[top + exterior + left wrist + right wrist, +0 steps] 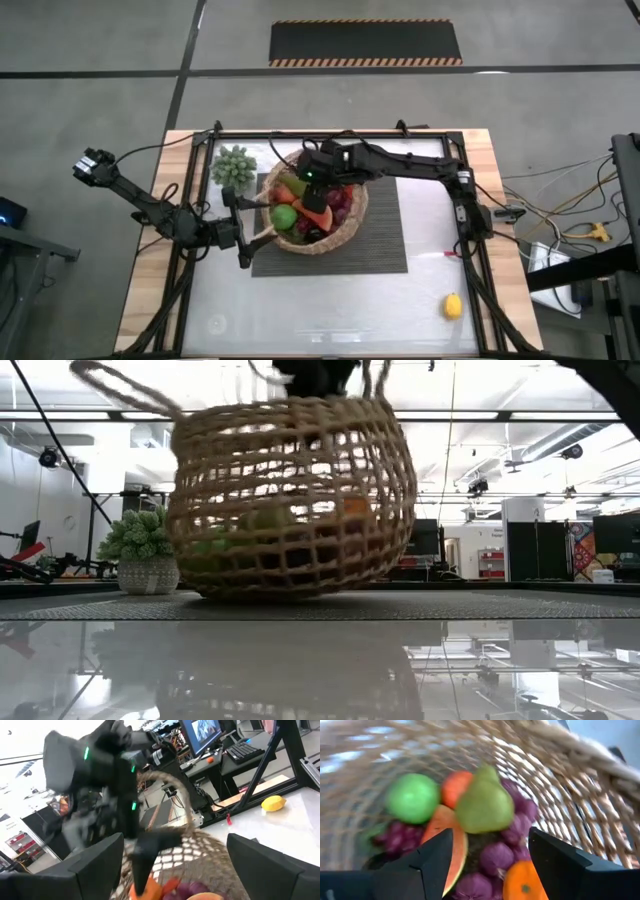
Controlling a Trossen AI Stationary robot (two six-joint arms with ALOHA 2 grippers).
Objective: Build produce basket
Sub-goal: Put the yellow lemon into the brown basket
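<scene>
The round tan woven wicker basket [318, 215] sits on the dark ribbed mat [380, 240] near the middle of the counter [330, 310], leaning a little to one side in the low view. Inside it lie a green apple [413, 797], a green pear [485, 802], a slice of watermelon with a red-orange face [445, 845], clusters of purple grapes [512, 827], an orange [522, 882] and another orange-red fruit [455, 787] behind the pear. The right gripper [487, 855] hangs directly over the basket's mouth with its fingers partly open and nothing between them, the fruit showing through the gap. The left gripper [243, 235] is at the basket's rim on the side away from the right arm, its fingers spread wide; whether they touch the wicker I cannot tell. Just beyond the basket, off the mat, stands a small green leafy plant in a pale woven pot [234, 165]. One small yellow lemon [453, 305] lies alone on the counter, well apart from the basket, toward the counter's near corner on the right arm's side.
</scene>
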